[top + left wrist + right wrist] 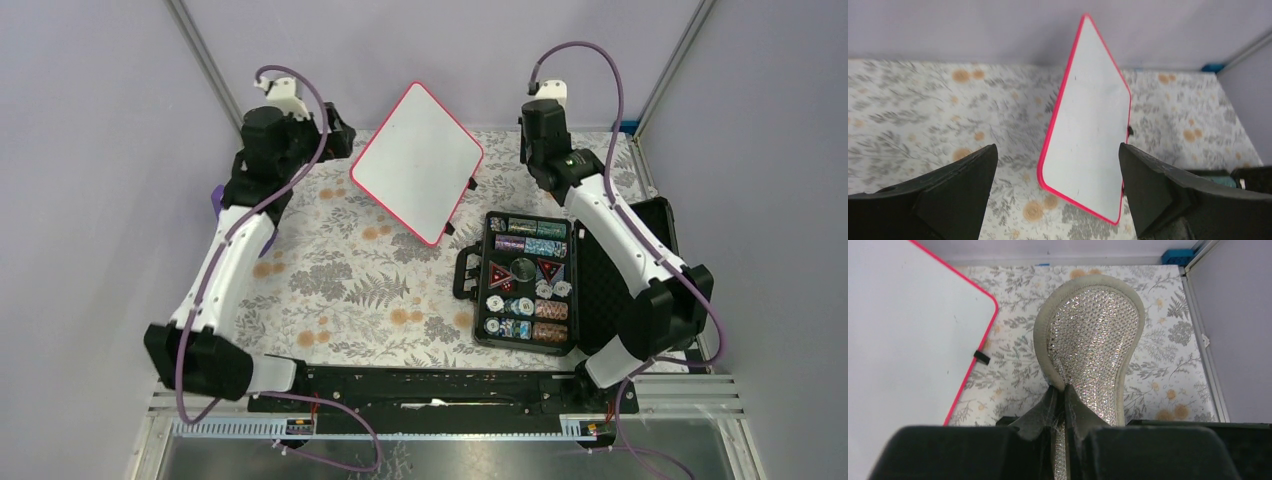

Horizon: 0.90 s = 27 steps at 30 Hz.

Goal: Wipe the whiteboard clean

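Observation:
The whiteboard (417, 160) has a red rim and stands tilted at the back middle of the table, and its face looks blank but for faint specks. It also shows in the left wrist view (1088, 125) and at the left of the right wrist view (903, 340). My left gripper (1057, 146) is open and empty, just left of the board (338, 132) and facing it. My right gripper (1064, 390) is shut on a silver glittery pad (1093, 335) with a beige rim, held to the right of the board and apart from it. The pad is hidden in the top view.
An open black case of poker chips (525, 280) lies at the right, in front of the board, with its lid (612, 270) under my right arm. A floral cloth (340, 280) covers the table. Walls and frame posts close the back and sides.

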Available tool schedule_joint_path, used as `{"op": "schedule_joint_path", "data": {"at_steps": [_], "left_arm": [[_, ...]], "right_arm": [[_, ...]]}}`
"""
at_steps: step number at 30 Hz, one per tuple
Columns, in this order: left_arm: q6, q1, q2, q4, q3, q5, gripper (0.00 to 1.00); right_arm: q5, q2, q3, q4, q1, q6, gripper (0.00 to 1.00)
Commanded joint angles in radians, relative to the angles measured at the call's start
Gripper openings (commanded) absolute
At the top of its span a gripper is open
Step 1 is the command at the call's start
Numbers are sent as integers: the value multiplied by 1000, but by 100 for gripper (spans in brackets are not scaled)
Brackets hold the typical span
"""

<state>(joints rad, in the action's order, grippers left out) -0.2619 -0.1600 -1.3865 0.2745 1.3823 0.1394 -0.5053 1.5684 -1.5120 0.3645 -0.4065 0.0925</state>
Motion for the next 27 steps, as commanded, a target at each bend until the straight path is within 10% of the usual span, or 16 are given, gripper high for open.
{"op": "schedule_joint_path", "data": {"at_steps": [1, 10, 16, 27], "left_arm": [[11, -5, 101, -71, -40, -136, 99], [24, -34, 104, -74, -37, -120, 99], [24, -48, 109, -74, -36, -103, 99], [12, -49, 117, -74, -33, -70, 99]], "right_arm": [[-80, 82, -111, 44, 23, -26, 7], [-58, 448, -374, 170, 161, -70, 11], [-4, 680, -555, 367, 189, -62, 59], [89, 256, -302, 309, 71, -10, 80]]}}
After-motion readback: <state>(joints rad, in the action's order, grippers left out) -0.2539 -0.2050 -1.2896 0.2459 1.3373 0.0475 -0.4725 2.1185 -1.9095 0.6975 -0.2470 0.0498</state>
